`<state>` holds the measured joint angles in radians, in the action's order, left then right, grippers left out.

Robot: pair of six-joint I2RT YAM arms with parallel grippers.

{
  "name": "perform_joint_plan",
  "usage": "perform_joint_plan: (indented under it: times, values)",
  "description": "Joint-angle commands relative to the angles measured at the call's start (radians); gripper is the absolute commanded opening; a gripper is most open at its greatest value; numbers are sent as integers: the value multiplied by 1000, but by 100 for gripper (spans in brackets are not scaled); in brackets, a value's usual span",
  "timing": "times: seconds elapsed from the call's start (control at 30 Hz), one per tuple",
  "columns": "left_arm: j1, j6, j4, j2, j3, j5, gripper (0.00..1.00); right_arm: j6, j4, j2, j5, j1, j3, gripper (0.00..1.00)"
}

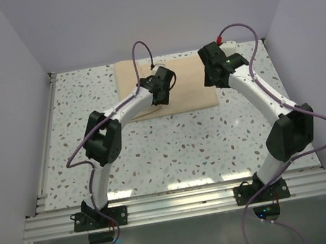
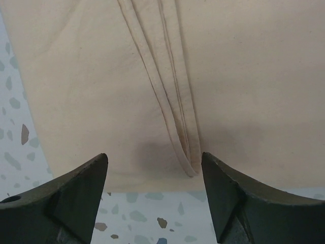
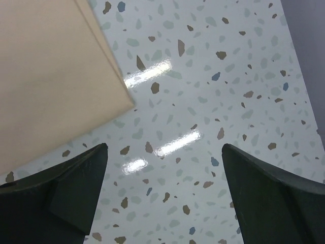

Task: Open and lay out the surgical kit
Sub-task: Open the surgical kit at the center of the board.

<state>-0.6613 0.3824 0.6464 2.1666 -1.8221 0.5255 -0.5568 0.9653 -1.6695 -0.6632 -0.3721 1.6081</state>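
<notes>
The tan cloth wrap [image 1: 188,86] lies folded flat at the back middle of the speckled table; it also shows in the left wrist view [image 2: 233,86] and in the right wrist view [image 3: 45,76]. My left gripper [image 1: 161,100] is open and empty, hovering over the wrap's near edge [image 2: 155,162]. A hemmed flap corner [image 2: 188,162] lies just inside its right finger. My right gripper [image 1: 211,81] is open and empty above bare table [image 3: 165,152], just off the wrap's right corner. The steel tray and the instruments are hidden.
The speckled table [image 1: 174,151] has a metal rail on its left side [image 1: 45,148] and an aluminium frame at the near edge [image 1: 183,203]. White walls close in the left, back and right. Purple cables loop over both arms.
</notes>
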Motion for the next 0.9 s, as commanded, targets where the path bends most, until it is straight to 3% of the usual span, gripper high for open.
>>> perform_joint_plan:
  times: [0.0,0.27,0.37,0.47,0.5,0.6,0.73,0.87]
  values:
    - [6,-17,45,54,-74,61,78,6,6,50,-15,-2,-30,98]
    - [5,-11,67,102,-88,45,73,18,10,54,-39,10,-25,99]
    - [8,-17,62,93,-72,48,64,15,15,30,-27,9,-10,98]
    - [11,-26,61,90,-63,51,42,6,19,10,-15,9,6,98]
    - [11,-30,61,87,-62,53,27,3,16,5,-12,10,9,98]
    - [22,-34,70,70,-65,47,0,3,18,-16,-6,10,25,98]
    - [63,-19,97,-11,-71,51,0,6,10,-50,19,9,64,98]
    - [166,39,134,-222,6,74,0,75,-48,-123,166,9,139,98]
